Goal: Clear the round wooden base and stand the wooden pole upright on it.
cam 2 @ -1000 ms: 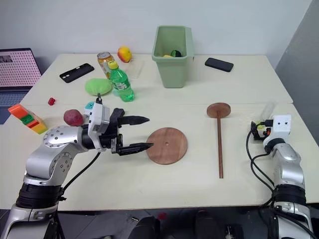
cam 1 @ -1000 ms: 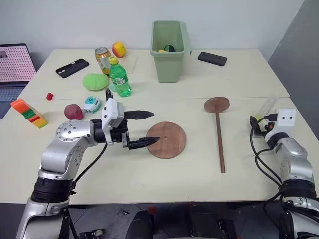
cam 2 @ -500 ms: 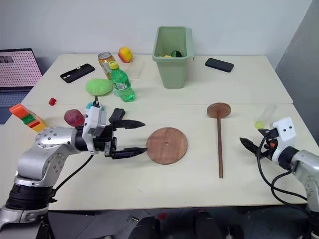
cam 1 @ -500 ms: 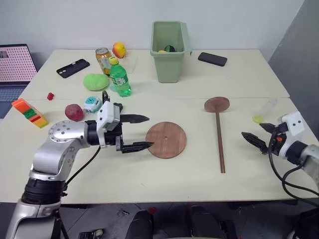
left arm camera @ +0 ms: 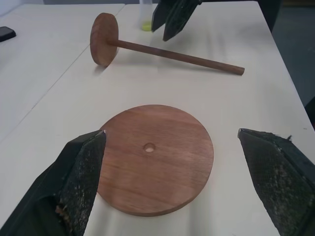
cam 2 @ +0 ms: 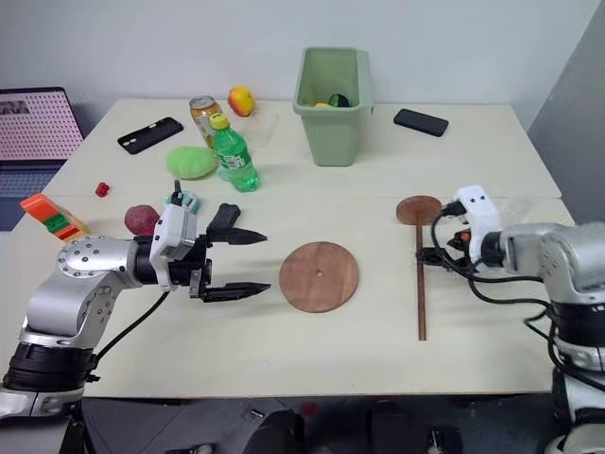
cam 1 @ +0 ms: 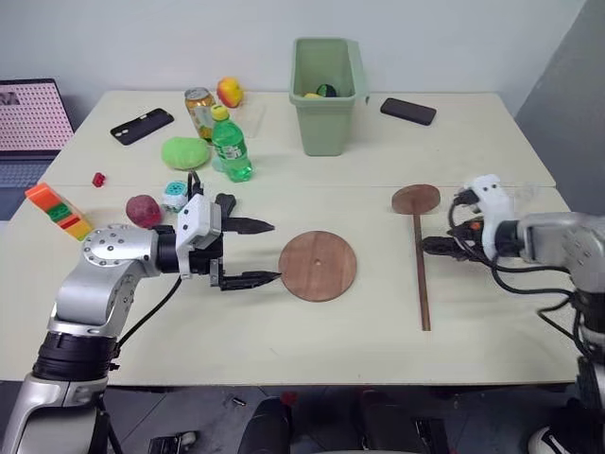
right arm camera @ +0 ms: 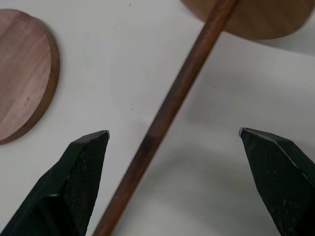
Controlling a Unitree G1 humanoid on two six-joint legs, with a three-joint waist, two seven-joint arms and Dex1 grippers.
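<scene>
The round wooden base (cam 1: 318, 266) lies flat and bare in the middle of the table, its small centre hole showing in the left wrist view (left arm camera: 148, 147). My left gripper (cam 1: 269, 252) hovers open just to its left, pointing at it, with nothing between the fingers. To the right, the wooden pole (cam 1: 421, 279) lies on the table with its disc end (cam 1: 416, 199) towards the far side. My right gripper (cam 1: 433, 248) is open just above the rod near the disc end. In the right wrist view (right arm camera: 173, 132) one finger stands on each side of the rod (right arm camera: 165, 115), without touching it.
A green bin (cam 1: 326, 85) stands at the back centre, with a black phone (cam 1: 407, 111) to its right. On the left are a green bottle (cam 1: 228, 147), a can (cam 1: 197, 106), another phone (cam 1: 138, 126), small toys and a laptop (cam 1: 33, 123). A clear tube (left arm camera: 145, 14) stands to the right of the pole.
My right arm has swung in from the table's right edge and tipped downwards, and its open gripper now sits over the pole. My left gripper has drawn back slightly from the base's edge.
</scene>
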